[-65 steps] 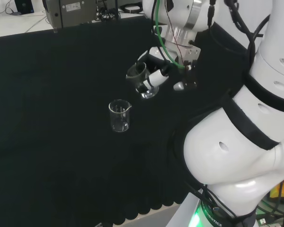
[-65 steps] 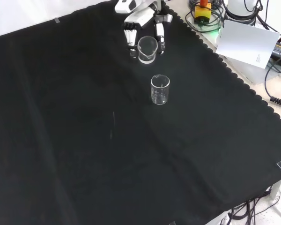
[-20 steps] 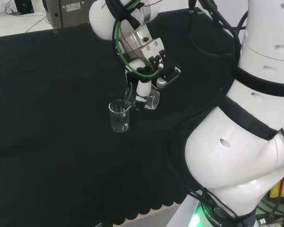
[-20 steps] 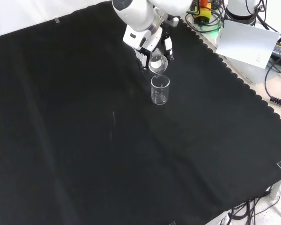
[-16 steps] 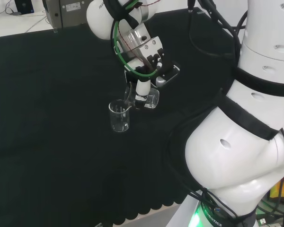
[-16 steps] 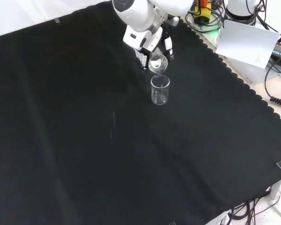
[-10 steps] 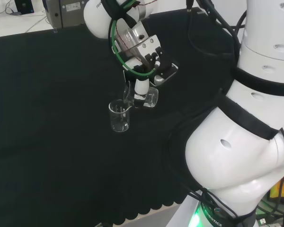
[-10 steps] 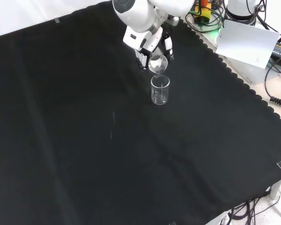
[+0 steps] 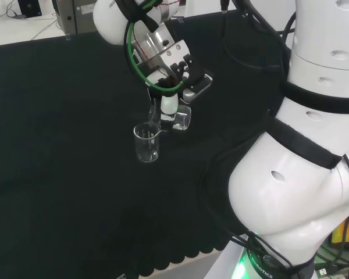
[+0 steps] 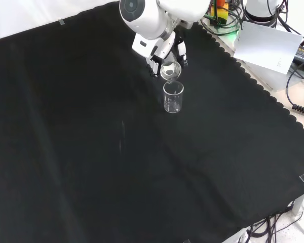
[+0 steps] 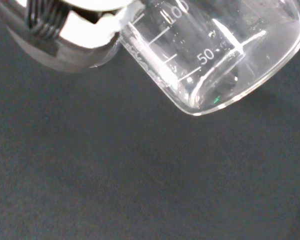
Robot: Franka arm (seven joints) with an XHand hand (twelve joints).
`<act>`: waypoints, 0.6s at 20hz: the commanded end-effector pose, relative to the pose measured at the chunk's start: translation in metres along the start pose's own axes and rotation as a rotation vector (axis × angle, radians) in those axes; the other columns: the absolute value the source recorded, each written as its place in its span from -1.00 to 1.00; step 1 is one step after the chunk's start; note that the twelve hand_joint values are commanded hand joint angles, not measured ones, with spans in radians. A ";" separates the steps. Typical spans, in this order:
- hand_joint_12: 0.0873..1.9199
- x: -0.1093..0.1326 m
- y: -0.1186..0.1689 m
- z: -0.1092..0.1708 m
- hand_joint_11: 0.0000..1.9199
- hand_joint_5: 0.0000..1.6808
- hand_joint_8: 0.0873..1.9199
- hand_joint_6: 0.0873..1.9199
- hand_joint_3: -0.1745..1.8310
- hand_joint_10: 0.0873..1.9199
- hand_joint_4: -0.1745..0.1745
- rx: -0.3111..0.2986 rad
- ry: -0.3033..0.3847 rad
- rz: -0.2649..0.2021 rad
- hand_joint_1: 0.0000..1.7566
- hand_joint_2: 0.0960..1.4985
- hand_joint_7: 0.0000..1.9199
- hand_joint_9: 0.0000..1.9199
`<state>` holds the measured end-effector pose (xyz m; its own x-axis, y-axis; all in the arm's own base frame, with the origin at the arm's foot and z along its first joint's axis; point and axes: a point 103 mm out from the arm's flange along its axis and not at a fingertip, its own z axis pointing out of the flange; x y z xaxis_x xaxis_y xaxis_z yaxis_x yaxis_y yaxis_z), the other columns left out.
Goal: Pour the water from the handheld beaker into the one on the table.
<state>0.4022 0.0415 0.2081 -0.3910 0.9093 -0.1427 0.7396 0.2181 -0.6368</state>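
Glass beaker tipped in hand grip over table beaker; wrist view: graduations.

White arm, black bands, green cable

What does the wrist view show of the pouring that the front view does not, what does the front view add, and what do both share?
Wrist view: the printed graduation marks on the held beaker, seen close against the cloth.
Front view: the table beaker standing upright on the black cloth, with the held beaker tipped just above its rim, and the hand curled round the held beaker.
Both: the clear held beaker, tilted.
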 end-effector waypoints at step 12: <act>-0.26 0.014 0.000 -0.007 0.48 0.62 -0.04 -0.65 -1.00 -0.39 -0.42 0.063 -0.099 0.006 0.36 0.34 0.53 0.72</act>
<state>0.4006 0.0530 0.2107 -0.4316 0.8788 -0.2035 0.7132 0.1943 -0.6735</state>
